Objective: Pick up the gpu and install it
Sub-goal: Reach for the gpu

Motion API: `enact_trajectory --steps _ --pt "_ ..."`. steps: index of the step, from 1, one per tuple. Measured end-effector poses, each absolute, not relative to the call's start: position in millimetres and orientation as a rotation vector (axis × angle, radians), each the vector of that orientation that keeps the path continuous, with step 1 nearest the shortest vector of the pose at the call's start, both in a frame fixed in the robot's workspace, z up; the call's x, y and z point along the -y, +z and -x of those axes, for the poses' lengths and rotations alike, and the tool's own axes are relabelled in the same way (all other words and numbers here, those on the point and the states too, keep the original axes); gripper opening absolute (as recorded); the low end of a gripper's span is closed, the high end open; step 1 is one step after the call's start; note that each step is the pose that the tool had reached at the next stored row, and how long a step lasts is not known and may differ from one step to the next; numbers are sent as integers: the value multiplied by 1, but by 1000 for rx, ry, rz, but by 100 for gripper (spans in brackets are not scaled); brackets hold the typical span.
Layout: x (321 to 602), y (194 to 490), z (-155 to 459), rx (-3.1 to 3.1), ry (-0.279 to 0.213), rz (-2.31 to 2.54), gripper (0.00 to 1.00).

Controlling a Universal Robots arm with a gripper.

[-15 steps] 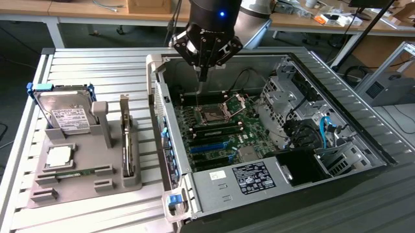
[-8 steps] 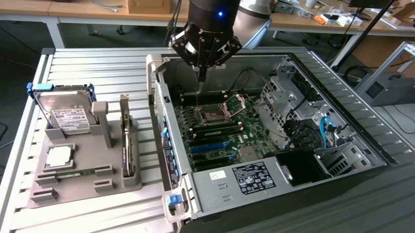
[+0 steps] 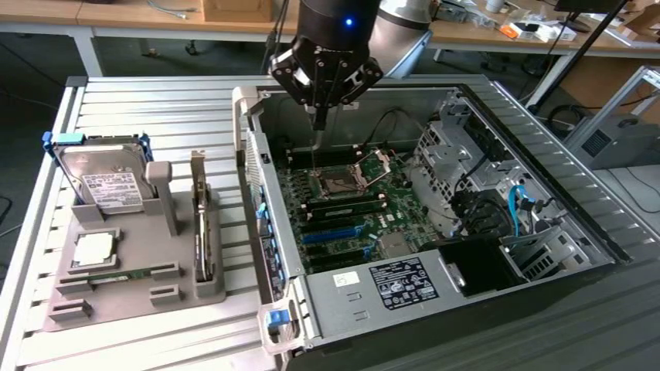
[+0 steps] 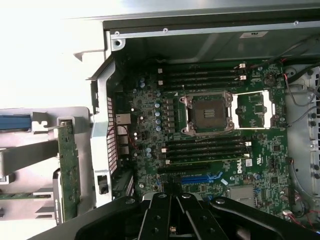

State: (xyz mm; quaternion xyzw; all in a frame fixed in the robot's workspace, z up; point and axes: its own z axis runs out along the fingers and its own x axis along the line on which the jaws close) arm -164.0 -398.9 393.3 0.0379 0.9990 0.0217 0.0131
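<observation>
Gripper [image 3: 321, 117]: fingers pressed together, holding nothing. It hangs point-down over the open computer case [image 3: 250, 147], above the far end of the motherboard [image 3: 345, 205] and clear of it. In the wrist view the gripper [image 4: 172, 197] appears as two dark fingers meeting at a narrow tip above the blue slot [image 4: 200, 178].

Graphics card [image 3: 203, 224]: not picked up. It stands on its long edge in a slot of the grey holder [image 3: 134, 297], which sits on the slatted table [image 3: 154, 100] at the exterior view's left of the case. The card is just beside the case's side wall, and well apart from the gripper. In the wrist view the card [image 4: 67, 170] shows as a narrow green board, seen edge-on.

Other parts in the holder:
- Hard drive [image 3: 103, 184], silver with a white label, leaning upright at the far end.
- Memory stick [image 3: 116, 276], standing on its long edge near the front.

Inside the case, the processor socket [image 3: 341, 182] stands open, its metal frame raised.
</observation>
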Motion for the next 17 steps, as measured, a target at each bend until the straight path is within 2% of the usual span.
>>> enact_trajectory --steps 17 --pt "399 393 168 -3113 68 -118 10"
